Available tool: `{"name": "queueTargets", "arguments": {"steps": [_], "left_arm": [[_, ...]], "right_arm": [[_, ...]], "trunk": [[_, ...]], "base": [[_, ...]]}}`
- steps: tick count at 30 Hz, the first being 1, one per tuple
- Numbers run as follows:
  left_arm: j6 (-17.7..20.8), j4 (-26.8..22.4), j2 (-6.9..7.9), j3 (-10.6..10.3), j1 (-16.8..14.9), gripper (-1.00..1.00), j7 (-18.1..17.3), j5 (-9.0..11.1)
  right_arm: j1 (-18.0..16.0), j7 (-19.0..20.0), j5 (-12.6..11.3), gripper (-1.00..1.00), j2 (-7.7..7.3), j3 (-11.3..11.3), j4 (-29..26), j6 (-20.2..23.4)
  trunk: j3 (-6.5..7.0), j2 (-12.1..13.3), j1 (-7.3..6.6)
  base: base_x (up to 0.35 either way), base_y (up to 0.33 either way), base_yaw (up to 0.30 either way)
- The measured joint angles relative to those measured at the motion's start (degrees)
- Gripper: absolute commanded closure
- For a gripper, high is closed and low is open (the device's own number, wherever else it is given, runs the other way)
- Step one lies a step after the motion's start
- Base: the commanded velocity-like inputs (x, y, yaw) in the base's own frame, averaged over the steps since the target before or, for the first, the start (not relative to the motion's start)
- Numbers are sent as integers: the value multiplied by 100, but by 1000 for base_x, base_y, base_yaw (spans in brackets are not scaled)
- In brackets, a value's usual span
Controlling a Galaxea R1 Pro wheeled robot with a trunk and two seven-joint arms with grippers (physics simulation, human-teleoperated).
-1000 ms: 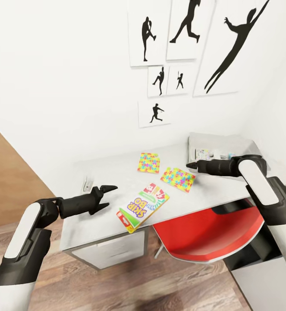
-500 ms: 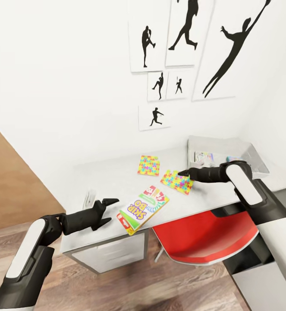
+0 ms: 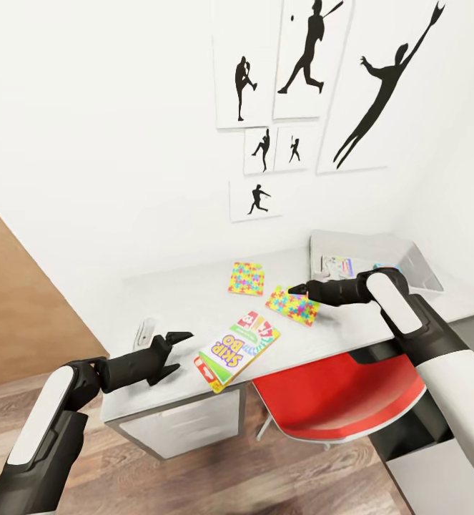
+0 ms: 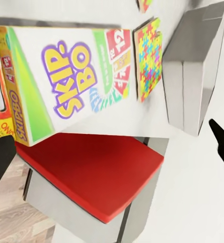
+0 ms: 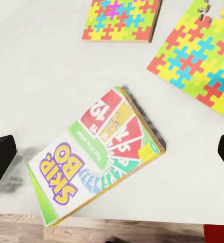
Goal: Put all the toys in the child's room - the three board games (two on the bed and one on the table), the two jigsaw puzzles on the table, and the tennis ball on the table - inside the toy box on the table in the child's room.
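Both grippers open over the table (image 3: pixel 194 300), nothing held.
Skip-Bo box (image 3: pixel 238 348) lies at 3 o'clock of left gripper (image 3: pixel 171 352), overhanging the front edge; nearer jigsaw puzzle (image 3: pixel 294 305) at upper right of right wrist view.

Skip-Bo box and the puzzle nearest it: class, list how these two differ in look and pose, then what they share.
1. The Skip-Bo box is a long rectangle with printed lettering and cards; the puzzle is a square of interlocking coloured pieces.
2. The box is visibly thicker; the puzzle is thin.
3. The box overhangs the table's front edge; the puzzle lies fully on it.

Both lie flat, outside the toy box.
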Motion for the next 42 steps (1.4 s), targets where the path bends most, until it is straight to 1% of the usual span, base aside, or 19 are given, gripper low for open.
{"name": "queueTargets", "arguments": {"steps": [4,10,16,21,27,35,37,38,40,42], "left_arm": [[-4,5,3,85,-1,-100,-3,-96],[-6,8,5,138,-2,-100,-5,-162],[-7,9,9,160,-2,-100,-6,-186],[-7,10,9,171,-2,-100,-6,-201],[-8,11,8,176,-2,-100,-6,-207],[-9,11,11,179,-2,-100,-6,-208],[-8,11,13,180,-2,-100,-7,-209],[-9,11,13,181,-2,-100,-7,-208],[-8,11,14,181,-2,-100,-7,-208],[-9,11,14,182,-2,-100,-7,-208]], "right_arm": [[-36,55,5,-100,21,13,81,0],[-54,85,10,-100,35,34,217,-1],[-61,94,11,-100,57,45,415,-2],[-64,99,24,-100,131,51,667,-1],[-63,101,70,-100,176,54,791,0],[-32,100,276,-100,302,60,883,0],[-19,98,400,-100,384,61,901,-1],[-20,98,406,-100,385,61,902,0],[-12,100,533,-100,456,58,933,-1],[-9,104,587,-100,483,57,960,-13]], "trunk": [[32,0,0],[59,0,-1],[70,0,-2],[74,1,-1],[77,0,-1],[78,1,0],[78,1,0],[78,1,0],[78,1,0],[78,1,0]], "base": [[23,25,16],[122,122,10],[195,177,4],[204,175,2],[108,91,1],[42,35,0],[20,17,0],[16,13,0],[13,11,0],[10,9,0]]}}
